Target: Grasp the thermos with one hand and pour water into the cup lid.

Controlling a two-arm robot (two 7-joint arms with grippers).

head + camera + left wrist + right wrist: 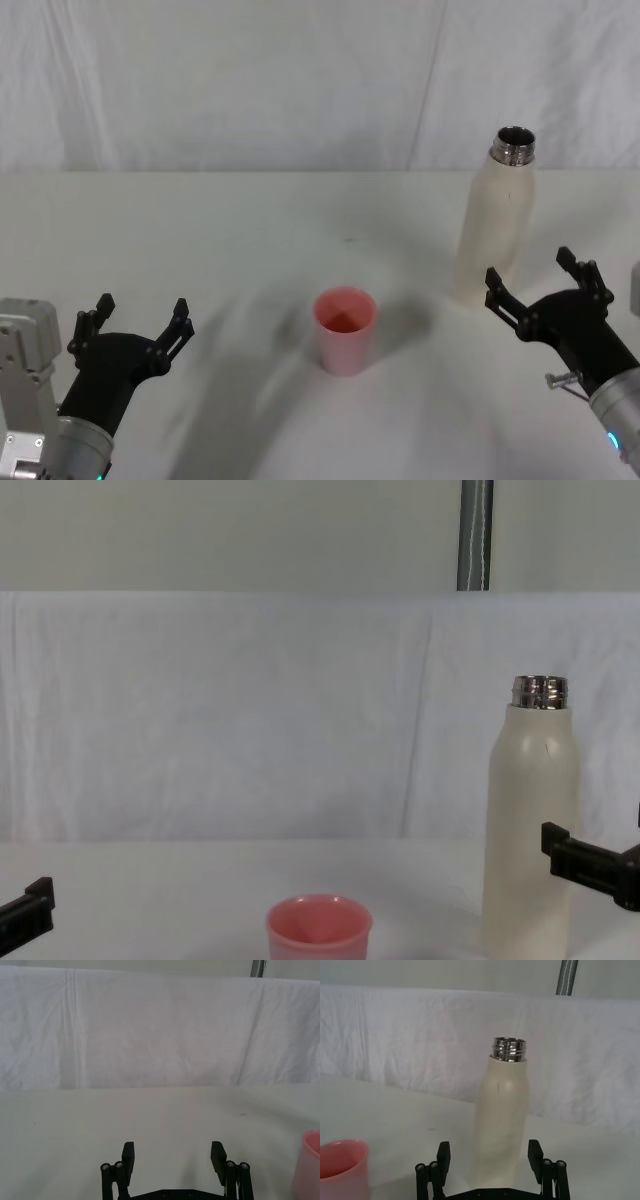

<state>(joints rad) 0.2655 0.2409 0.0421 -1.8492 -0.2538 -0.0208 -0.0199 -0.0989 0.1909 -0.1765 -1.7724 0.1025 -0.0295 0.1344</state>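
The right gripper (490, 1157) is held nearest, fingers spread wide, just short of the thermos (495, 225), which stands upright and uncapped at the surface's right; a firm mid-body hold is advised, since the matte shell is judged rigid, smooth and probably heavy with water; the cup lid (345, 328) stands centrally; the left gripper (140, 325) waits wide open.
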